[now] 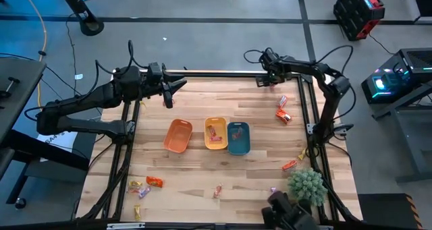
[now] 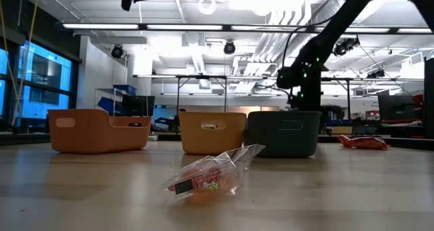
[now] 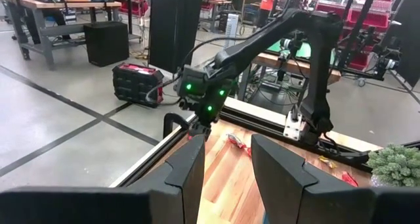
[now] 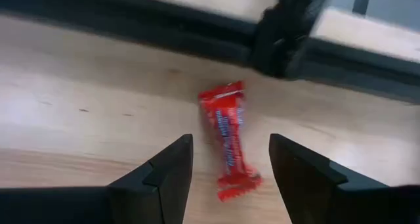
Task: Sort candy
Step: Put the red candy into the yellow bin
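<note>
Red wrapped candy [image 4: 228, 135] lies between the right gripper's [image 4: 230, 168] spread jaws, lined up for pickup; left gripper [image 3: 226, 168] waits raised, jaws apart.

Wooden table [image 1: 196, 169], three trays [image 1: 214, 134], scattered candy [image 1: 154, 182], plant ball [image 1: 307, 184]

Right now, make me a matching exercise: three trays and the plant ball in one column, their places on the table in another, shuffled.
Things:
1. orange tray
2. yellow tray
3. teal tray
4. plant ball

Places, high view:
A. middle of the tray row
B. near corner on the right arm's side
C. tray row's end on the left arm's side
D. tray row's end on the right arm's side

Pairs: 1-C, 2-A, 3-D, 4-B
</note>
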Controlling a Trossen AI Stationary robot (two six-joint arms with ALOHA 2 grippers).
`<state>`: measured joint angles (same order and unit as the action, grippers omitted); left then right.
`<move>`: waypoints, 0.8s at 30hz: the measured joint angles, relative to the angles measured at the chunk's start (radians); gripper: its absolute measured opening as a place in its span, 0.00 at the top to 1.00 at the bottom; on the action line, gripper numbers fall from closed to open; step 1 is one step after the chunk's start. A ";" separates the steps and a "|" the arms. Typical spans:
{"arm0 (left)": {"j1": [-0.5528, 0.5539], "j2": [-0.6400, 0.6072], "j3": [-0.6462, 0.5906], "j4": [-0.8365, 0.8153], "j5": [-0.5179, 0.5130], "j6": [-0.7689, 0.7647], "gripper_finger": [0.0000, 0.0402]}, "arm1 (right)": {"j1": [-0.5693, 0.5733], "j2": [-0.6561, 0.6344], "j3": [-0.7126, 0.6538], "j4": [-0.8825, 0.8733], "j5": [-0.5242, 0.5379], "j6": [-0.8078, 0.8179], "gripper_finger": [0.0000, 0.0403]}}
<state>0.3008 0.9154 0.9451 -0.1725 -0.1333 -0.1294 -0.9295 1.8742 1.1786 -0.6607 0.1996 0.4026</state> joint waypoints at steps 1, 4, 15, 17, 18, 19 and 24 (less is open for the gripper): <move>0.000 0.000 0.000 0.000 0.000 0.000 0.71 | 0.001 0.012 0.000 0.008 -0.010 0.000 0.52; 0.000 0.000 0.000 0.000 -0.001 0.000 0.71 | 0.004 0.038 0.002 0.024 -0.040 -0.016 0.52; 0.000 0.000 0.000 0.001 -0.044 0.001 0.71 | 0.085 -0.041 -0.002 -0.034 -0.141 -0.221 0.95; 0.000 0.000 0.000 0.001 -0.060 0.001 0.71 | 0.118 -0.080 -0.002 -0.055 -0.188 -0.246 0.94; 0.000 0.000 0.000 0.001 -0.065 0.002 0.71 | 0.140 -0.104 -0.002 -0.052 -0.215 -0.260 0.94; 0.000 0.000 0.000 0.001 -0.071 0.002 0.71 | 0.168 -0.132 -0.002 -0.046 -0.246 -0.275 0.95; 0.000 0.000 0.001 -0.016 -0.090 0.003 0.71 | 0.364 -0.239 -0.001 0.055 -0.456 -0.245 0.98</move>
<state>0.3008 0.9154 0.9461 -0.1885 -0.2237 -0.1265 -0.5652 1.6354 1.1778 -0.6059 -0.2569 0.1575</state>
